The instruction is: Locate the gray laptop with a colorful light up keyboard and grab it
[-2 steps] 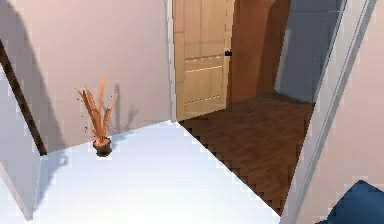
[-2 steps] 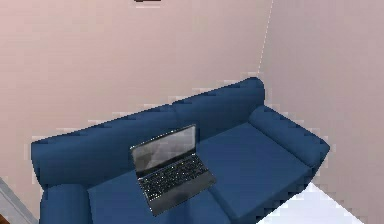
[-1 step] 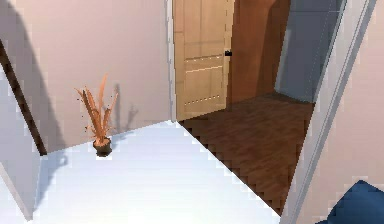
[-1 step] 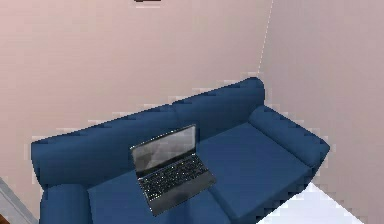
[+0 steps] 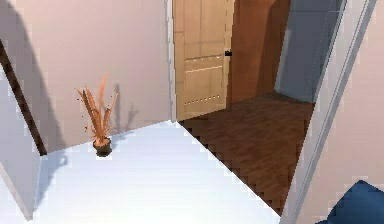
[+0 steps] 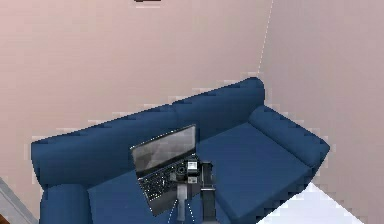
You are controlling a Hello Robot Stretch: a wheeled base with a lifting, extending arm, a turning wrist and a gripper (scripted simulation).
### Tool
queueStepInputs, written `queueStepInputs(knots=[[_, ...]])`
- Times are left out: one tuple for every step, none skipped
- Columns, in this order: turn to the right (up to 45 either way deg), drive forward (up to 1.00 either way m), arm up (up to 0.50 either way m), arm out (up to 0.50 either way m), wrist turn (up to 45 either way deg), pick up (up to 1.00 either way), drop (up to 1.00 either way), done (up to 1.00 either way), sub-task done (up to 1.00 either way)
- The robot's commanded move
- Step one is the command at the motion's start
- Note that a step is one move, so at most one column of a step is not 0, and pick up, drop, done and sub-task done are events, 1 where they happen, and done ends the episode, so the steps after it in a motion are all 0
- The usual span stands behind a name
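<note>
A gray laptop (image 6: 163, 152) lies on the seat of a dark blue sofa (image 6: 262, 150), its lid raised and its dark keyboard toward the sofa's front edge. The arm (image 6: 205, 204) rises from the bottom edge, with its two white marker squares beside the laptop's base. My gripper (image 6: 169, 188) shows dark against the keyboard. With the laptop resting on the cushion at and behind the gripper, I cannot tell whether it holds anything.
A pale wall rises behind the sofa, and a white surface (image 6: 320, 205) shows at the arm side view's lower right. In the forward view a white floor (image 5: 150, 185) bears a potted orange plant (image 5: 100, 120). Beyond lie dark wood floor (image 5: 255, 130) and a wooden door (image 5: 203, 55).
</note>
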Motion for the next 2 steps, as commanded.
queueStepInputs(knots=[[0.0, 0.00, 0.00, 0.00, 45.0, 0.00, 0.00, 0.00, 0.00], [0.0, 0.00, 0.00, 0.00, 45.0, 0.00, 0.00, 0.00, 0.00]])
